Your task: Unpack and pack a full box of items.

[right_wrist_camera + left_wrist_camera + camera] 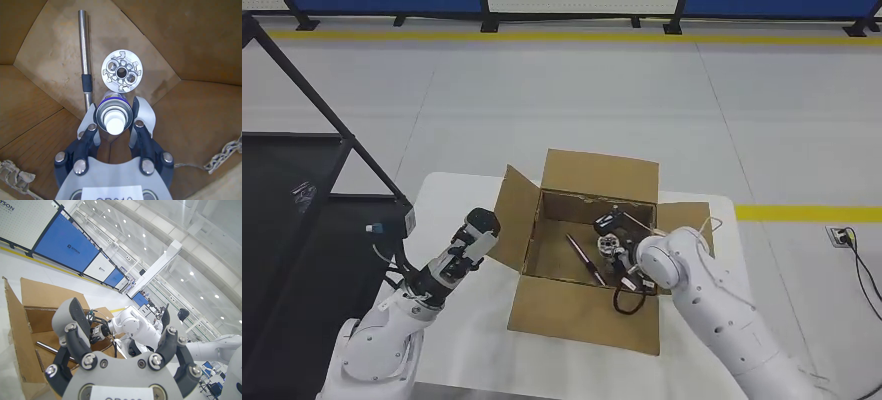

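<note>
Down in the corrugated cardboard box, the right jaws clamp a cylindrical spray can, just beside a slotted metal disc and a polished steel rod. Outside the box, the left jaws gape wide above the white tabletop.

Lettering out on the far partitions: a dark logo and word on the big blue panel, a dark one on the white panel beside it, and grey capitals running off the pegboard corner. The sticker on the left claw base shows letter tops only. The tag on the right claw is likewise cut off. Print on the spray can band is too small to read.
</note>
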Robot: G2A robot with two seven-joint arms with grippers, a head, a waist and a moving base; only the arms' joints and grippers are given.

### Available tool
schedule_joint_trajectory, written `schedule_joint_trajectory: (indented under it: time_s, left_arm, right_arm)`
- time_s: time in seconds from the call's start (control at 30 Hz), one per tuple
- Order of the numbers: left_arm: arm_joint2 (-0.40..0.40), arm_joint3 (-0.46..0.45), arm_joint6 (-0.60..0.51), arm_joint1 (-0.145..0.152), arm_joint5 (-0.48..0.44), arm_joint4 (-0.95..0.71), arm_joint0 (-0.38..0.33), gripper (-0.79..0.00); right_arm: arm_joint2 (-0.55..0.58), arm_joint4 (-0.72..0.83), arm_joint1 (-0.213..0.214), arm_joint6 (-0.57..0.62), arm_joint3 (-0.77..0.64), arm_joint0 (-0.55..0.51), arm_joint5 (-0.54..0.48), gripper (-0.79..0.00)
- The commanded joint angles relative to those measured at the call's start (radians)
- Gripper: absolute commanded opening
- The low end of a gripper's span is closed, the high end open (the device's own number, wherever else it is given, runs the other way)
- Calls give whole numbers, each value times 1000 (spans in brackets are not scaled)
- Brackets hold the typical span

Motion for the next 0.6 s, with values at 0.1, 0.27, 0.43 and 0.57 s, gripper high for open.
schedule_joint_trajectory:
  time_s: [0.1, 0.27, 0.43, 0.57]
  left_arm:
    - [0, 0, 0, 0, 0, 0, 0, 0]
    - [0, 0, 0, 0, 0, 0, 0, 0]
    - [0, 0, 0, 0, 0, 0, 0, 0]
    - [0, 0, 0, 0, 0, 0, 0, 0]
  right_arm:
    - [56, 39, 14, -4, -62, -26, -42, -785]
    - [160, 45, 45, 12, -216, -103, -58, -785]
    - [320, -3, 80, -83, -487, -245, -30, -785]
    - [455, -84, 98, -253, -677, -373, 41, -785]
